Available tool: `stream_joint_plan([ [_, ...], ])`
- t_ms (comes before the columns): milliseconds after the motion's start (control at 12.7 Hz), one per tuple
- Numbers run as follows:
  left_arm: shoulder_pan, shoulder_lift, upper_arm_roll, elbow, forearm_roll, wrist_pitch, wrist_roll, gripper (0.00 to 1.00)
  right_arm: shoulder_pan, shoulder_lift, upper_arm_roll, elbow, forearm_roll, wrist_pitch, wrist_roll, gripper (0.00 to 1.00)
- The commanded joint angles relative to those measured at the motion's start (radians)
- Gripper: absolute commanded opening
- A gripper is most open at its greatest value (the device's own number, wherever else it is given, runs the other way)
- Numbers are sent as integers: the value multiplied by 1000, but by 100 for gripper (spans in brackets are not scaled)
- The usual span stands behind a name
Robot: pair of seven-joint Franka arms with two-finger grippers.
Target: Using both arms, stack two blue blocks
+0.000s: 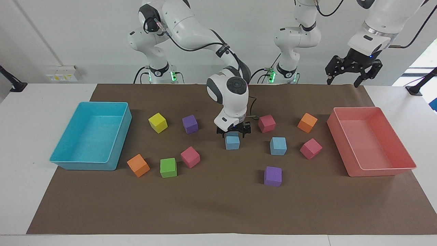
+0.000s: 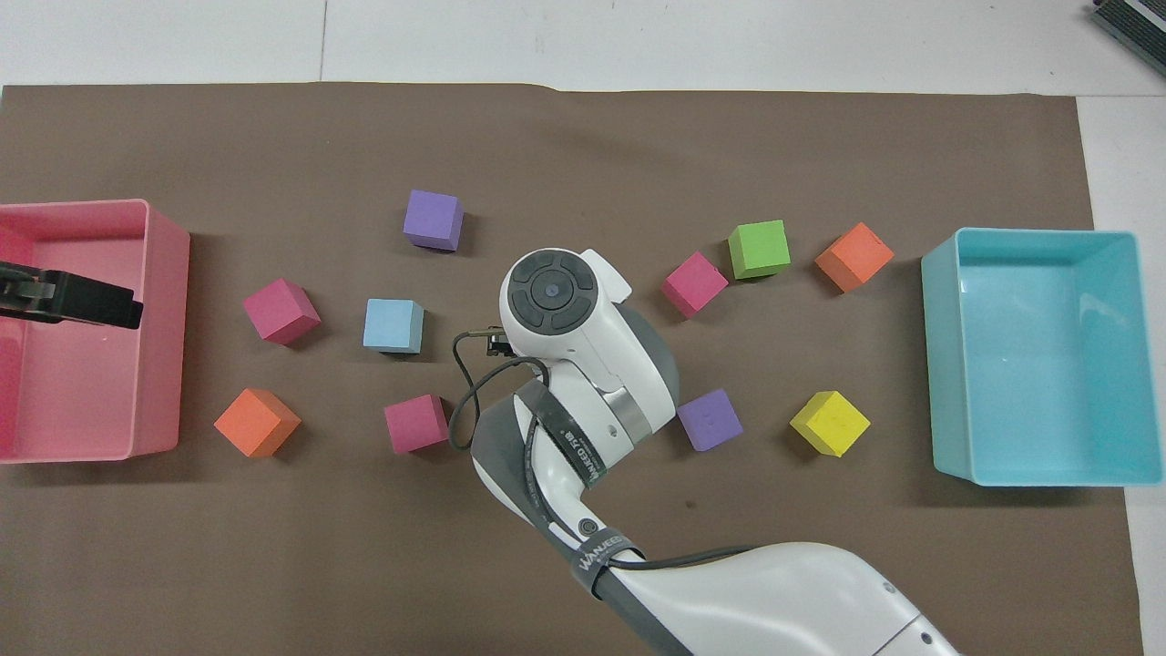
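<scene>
A turquoise tray [image 1: 112,136] sits at the right arm's end of the worktop [image 1: 41,102], on a brown mat [image 1: 218,205]. Near it lie a yellow cube [image 1: 157,122], an orange cube [image 1: 138,165] and a green cube [image 1: 168,167]. Mid-mat, the right hand [image 1: 233,132] hangs just above one blue block [image 1: 232,142], its fingers spread wide to either side of the block's top and gripping nothing. The block rests on the mat. In the overhead view the arm hides this block. The second blue block [image 1: 278,146] lies beside the first, toward the left arm's end, apart from it. A pink tray [image 1: 403,150] sits at the left arm's end. The left arm waits; its left hand [image 1: 345,79] hangs high over the pink tray, fingers open and empty.
</scene>
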Motion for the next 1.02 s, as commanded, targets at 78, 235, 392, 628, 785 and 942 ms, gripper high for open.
stream_joint_plan([
  [78, -10, -5, 1, -21, -7, 54, -7, 100, -31, -69, 8, -53, -14, -3, 6, 100],
  [235, -20, 10, 1, -24, -8, 97, -7, 100, -55, -95, 8, -65, -11, -3, -11, 100],
  [392, -46, 38, 1, -25, -7, 137, -10, 100, -106, -135, 9, -86, 19, -4, -81, 100],
  [628, -77, 98, 1, -28, -8, 213, -24, 100, -172, -167, 9, -132, 214, -3, -240, 100],
  [785, -92, 130, 1, -34, -8, 255, -31, 100, -220, -166, 9, -143, 355, -3, -352, 100],
  [942, -121, 153, 1, -76, -8, 313, -85, 100, -256, -167, 8, -165, 441, 3, -483, 100],
])
